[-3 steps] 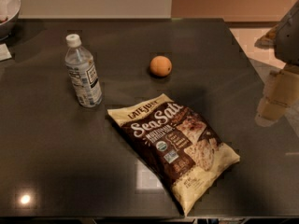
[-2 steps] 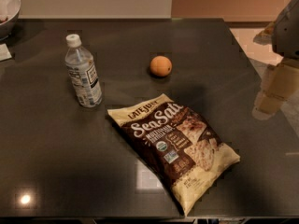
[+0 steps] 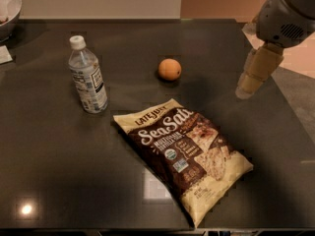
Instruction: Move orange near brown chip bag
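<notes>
On the dark table, the brown chip bag lies flat towards the front. My gripper has drifted in from the right edge and hangs over the table's right side, well apart from everything; it is open. The water bottle stands at left. The orange hasn't moved, resting beyond the bag's top edge, so I judge my reach has only begun.
</notes>
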You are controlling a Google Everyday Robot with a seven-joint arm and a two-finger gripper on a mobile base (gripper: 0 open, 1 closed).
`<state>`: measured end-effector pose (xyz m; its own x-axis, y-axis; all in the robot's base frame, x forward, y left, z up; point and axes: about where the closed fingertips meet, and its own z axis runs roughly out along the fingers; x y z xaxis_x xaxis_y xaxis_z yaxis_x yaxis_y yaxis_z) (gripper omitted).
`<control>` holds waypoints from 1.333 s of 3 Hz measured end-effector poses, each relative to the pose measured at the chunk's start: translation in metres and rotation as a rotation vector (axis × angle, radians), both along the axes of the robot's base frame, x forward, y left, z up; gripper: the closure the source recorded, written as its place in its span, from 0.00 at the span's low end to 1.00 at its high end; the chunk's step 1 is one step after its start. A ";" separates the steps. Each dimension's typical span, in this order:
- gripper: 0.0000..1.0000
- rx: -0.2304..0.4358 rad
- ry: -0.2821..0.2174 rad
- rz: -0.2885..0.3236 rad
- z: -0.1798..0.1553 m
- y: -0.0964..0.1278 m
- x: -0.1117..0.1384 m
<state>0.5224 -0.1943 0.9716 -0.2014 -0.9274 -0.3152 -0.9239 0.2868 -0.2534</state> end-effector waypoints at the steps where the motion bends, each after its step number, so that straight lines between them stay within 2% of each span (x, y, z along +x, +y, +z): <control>1: 0.00 0.076 -0.028 0.007 -0.010 0.023 0.045; 2: 0.00 0.163 -0.027 0.010 -0.028 0.049 0.086; 3: 0.00 0.223 0.009 0.015 -0.052 0.073 0.121; 4: 0.00 0.257 0.059 0.031 -0.078 0.097 0.144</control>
<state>0.6661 -0.0974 0.8939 -0.1990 -0.8247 -0.5294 -0.9444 0.3057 -0.1212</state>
